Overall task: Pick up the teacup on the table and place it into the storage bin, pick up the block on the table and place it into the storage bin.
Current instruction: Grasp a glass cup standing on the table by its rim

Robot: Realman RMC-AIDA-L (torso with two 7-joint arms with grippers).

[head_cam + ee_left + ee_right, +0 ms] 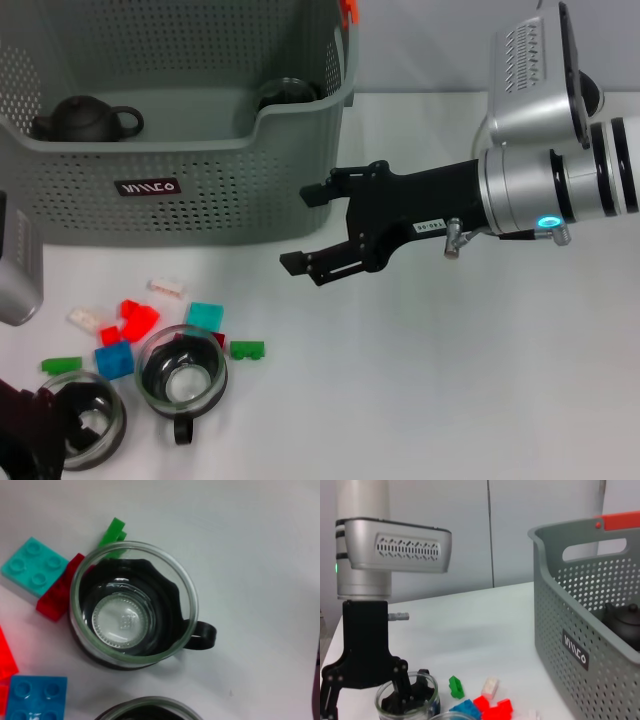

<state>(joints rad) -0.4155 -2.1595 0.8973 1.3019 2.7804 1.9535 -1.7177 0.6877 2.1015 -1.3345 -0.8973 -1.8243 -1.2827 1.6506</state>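
Observation:
Two glass teacups with black liners stand on the white table, one (182, 368) (132, 605) next to the blocks and one (85, 420) (407, 700) nearer the left edge. My left gripper (50, 440) (367, 705) is open at the left-edge cup, with one finger down at its rim. Loose blocks lie nearby: red (135, 320), blue (114, 359) (35, 697), teal (205, 316) (34, 566) and green (247, 349) (114, 534). My right gripper (300, 228) hangs open and empty beside the storage bin (230, 190) (580, 630).
Inside the bin sit a dark teapot (85, 118) (625, 622) and a glass cup (287, 93). An orange tab (348, 12) marks its rim. White blocks (166, 287) lie among the coloured ones. Bare table stretches to the right under my right arm.

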